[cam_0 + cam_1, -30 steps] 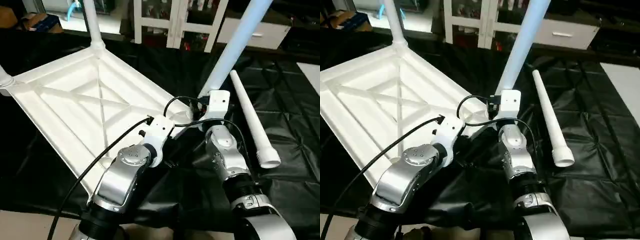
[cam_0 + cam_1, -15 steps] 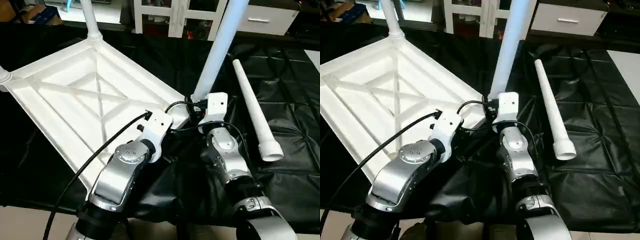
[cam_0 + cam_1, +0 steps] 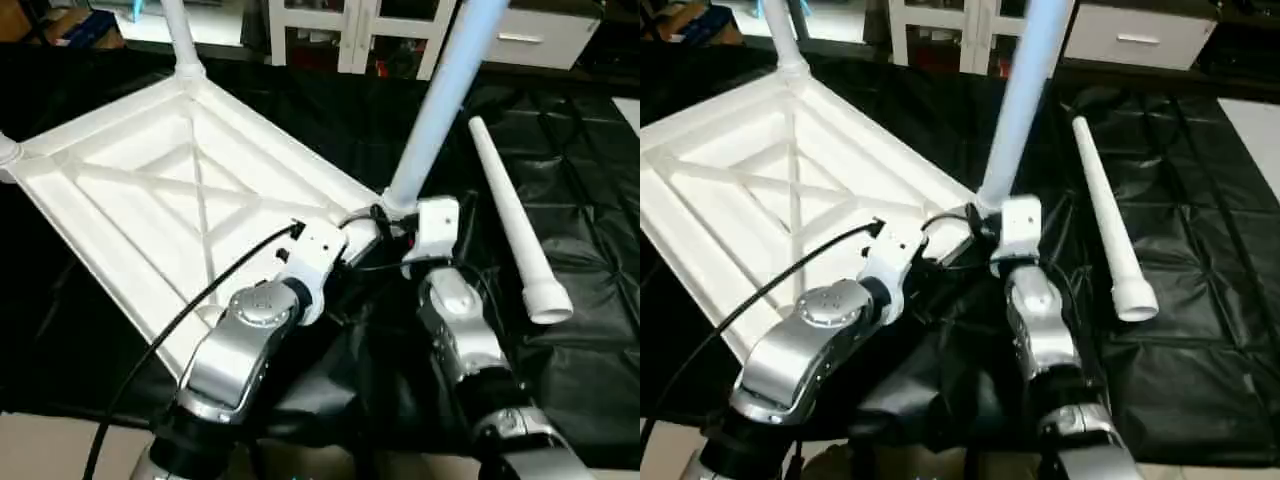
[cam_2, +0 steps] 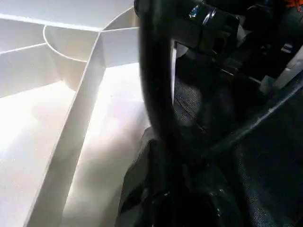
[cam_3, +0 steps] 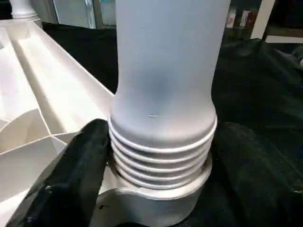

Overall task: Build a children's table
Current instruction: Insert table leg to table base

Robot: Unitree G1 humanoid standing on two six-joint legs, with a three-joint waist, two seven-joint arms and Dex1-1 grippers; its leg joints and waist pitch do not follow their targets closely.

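Right claw [image 5: 156, 189]: fingers spread either side of upright white plastic tube leg's [image 3: 440, 105] ribbed base, letting its socket carry it.
Left claw [image 4: 161, 156]: closed on the rim, holding upturned white ribbed tabletop [image 3: 150, 190].

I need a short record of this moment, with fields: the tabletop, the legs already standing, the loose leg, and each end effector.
tabletop: white tabletop lies upside down on the black cloth, X-ribs up
standing legs: near leg upright in its corner socket, threads partly showing; far leg upright at the far corner
loose leg: spare leg lies flat on the cloth, apart from the tabletop
left end effector: closed on the tabletop's near edge
right end effector: fingers either side of the near leg's threaded base
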